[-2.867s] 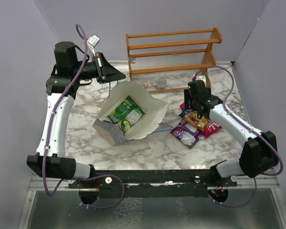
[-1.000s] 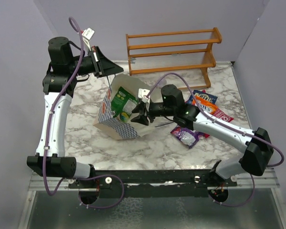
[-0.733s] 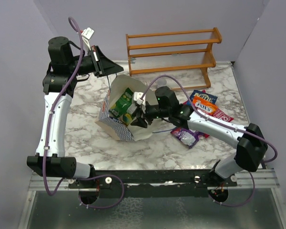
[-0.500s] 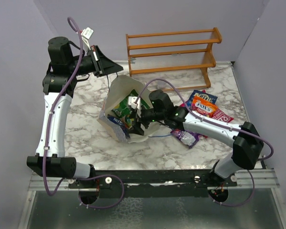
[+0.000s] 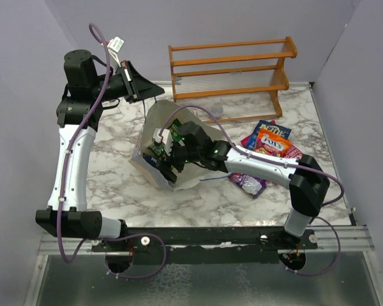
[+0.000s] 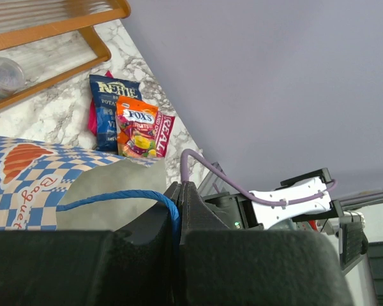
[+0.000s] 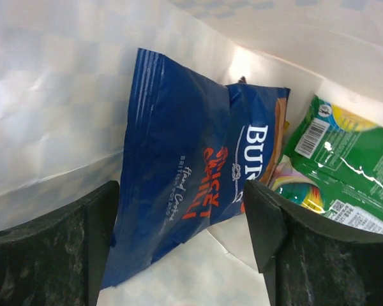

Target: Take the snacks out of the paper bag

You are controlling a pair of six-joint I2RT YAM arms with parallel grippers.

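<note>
The paper bag [image 5: 156, 121] lies tipped with its mouth toward the right arm. My left gripper [image 5: 150, 94] is shut on the bag's blue cord handle [image 6: 115, 197] and holds it up. My right gripper [image 5: 169, 159] is inside the bag, open, its fingers [image 7: 96, 223] on either side of a dark blue packet [image 7: 185, 172]. A green packet [image 7: 351, 172] lies beside it in the bag. On the table to the right lie another dark blue packet [image 5: 268, 129], an orange one [image 5: 271, 141], a red one [image 5: 288, 152] and a purple one [image 5: 247, 183].
An orange-brown wooden rack [image 5: 230, 64] stands at the back, with a small clear cup [image 6: 3, 73] behind its bottom rail. The right arm reaches across the table's middle to the bag. Purple walls close in the sides and back.
The right arm has left the packet pile and swung left, pushing its open gripper into the bag's mouth. The left gripper has kept hold of the handle; the bag has tipped more upright.
</note>
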